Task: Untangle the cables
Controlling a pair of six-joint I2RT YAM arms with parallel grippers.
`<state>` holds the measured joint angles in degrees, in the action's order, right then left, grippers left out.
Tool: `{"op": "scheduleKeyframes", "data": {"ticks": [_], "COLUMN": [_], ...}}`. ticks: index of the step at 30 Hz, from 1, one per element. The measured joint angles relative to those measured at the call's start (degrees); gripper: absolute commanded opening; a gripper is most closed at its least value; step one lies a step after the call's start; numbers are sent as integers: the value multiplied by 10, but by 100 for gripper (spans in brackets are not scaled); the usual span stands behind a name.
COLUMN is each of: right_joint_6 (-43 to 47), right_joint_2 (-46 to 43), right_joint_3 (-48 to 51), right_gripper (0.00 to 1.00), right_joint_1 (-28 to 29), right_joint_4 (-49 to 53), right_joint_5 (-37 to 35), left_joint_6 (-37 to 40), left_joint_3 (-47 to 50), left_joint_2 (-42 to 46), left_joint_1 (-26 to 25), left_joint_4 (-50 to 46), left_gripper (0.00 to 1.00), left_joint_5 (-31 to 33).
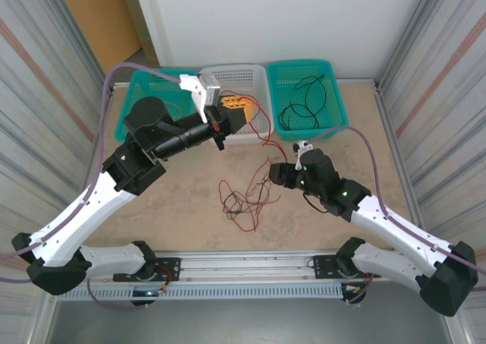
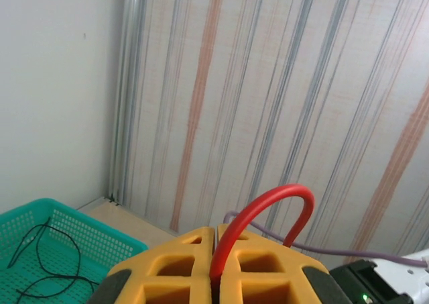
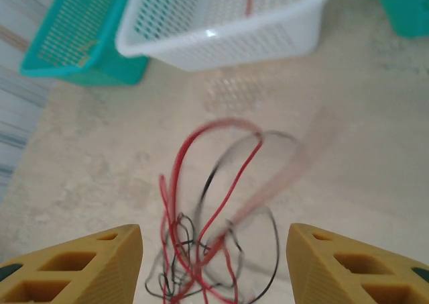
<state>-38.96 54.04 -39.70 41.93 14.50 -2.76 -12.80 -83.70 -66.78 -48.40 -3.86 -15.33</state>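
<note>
The left gripper [image 2: 214, 250] is clamped on a red cable [image 2: 268, 200] and holds it above the white basket [image 1: 247, 82]. From there the strand runs down to the tangle [image 1: 243, 196] on the table [image 1: 175, 207], just in front of the basket. The right gripper [image 3: 214, 240] hovers over that tangle of red and black cables with its jaws wide apart, touching nothing. The cables look light, limp and springy, likely to drag their neighbours along. A free loop at the tangle's edge seems the best hold.
</note>
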Motion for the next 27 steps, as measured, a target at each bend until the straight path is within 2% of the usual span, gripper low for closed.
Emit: {"op": "scheduleKeyframes", "data": {"ticks": [7,12,20,23,27], "right_joint_6": [-27,-41,-57,-59,-59], "right_joint_2": [5,53,65,54,19], "right_joint_3": [59,89,129,129,121], "right_gripper": [54,49,51,55,69], "right_joint_1": [-24,-30,-30,-26,12], "right_joint_4": [-25,-52,-63,-64,-66], "right_joint_5": [9,16,22,25,42], "left_joint_6": [21,47,55,54,49], "left_joint_3": [-30,-80,-127,-138,-144], "left_joint_2": [0,1,25,26,23], "left_joint_1": [3,12,69,74,74], "left_joint_4": [-20,-50,-82,-86,-96], "left_gripper": [0,0,0,0,0], "left_joint_5": [36,73,106,108,104]}}
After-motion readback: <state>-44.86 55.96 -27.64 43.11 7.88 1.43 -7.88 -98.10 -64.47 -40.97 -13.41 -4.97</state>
